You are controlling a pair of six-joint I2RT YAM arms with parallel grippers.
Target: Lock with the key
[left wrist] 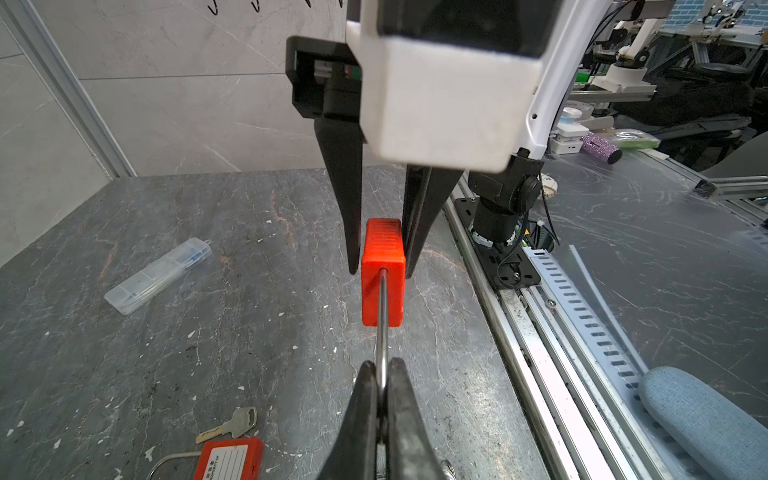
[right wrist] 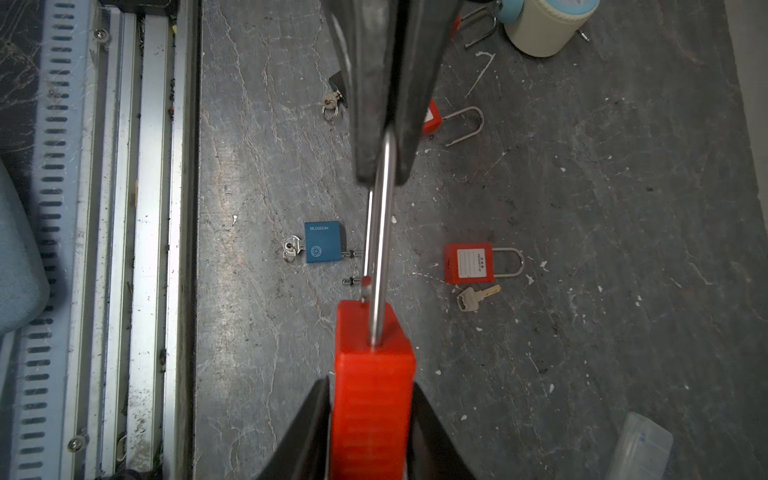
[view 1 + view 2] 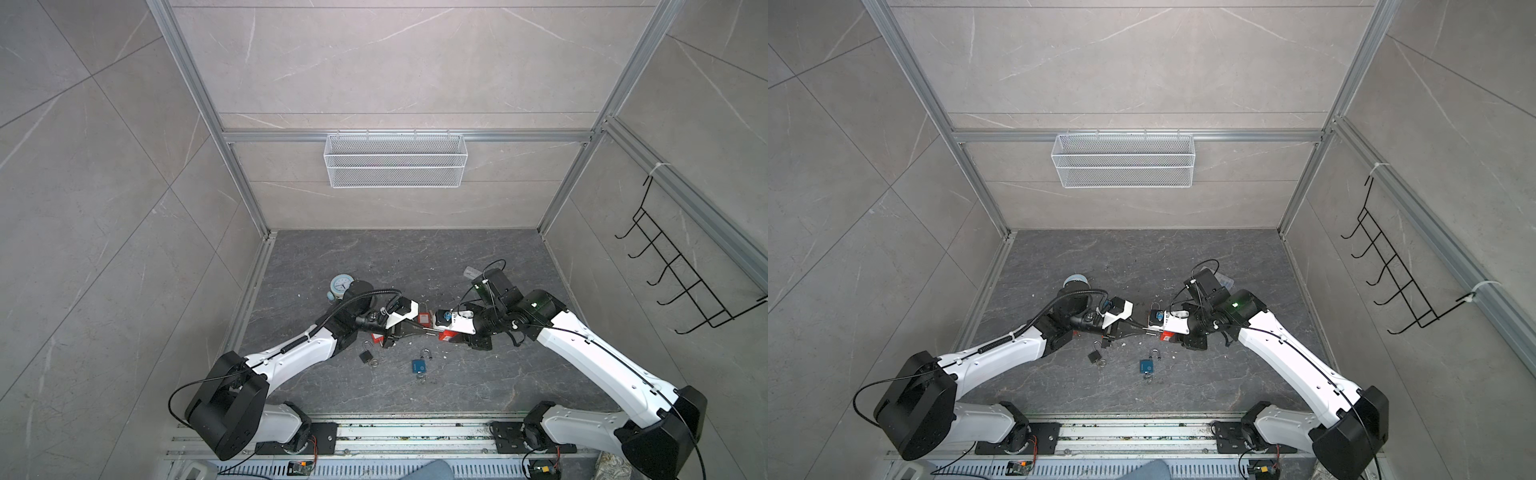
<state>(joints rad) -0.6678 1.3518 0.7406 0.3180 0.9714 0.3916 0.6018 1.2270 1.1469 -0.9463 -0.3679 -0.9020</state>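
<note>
Both arms meet over the middle of the surface, with the red padlock held up in the air between them. The left tool is pinched tight on the steel shackle, jaws fully together around the loop. The right tool has the body, one jaw flat against each side of the red block. The shackle's long leg runs into the body. The short leg ends right at the top of the body, and I can't tell whether it's seated.

Down on the surface, a blue padlock lies near the rail with a key at its base. A second red padlock lies flat, label up, with a loose key just beside it. A black padlock sits near the left arm, a small clock stands farther back, and a clear plastic case lies well apart.
</note>
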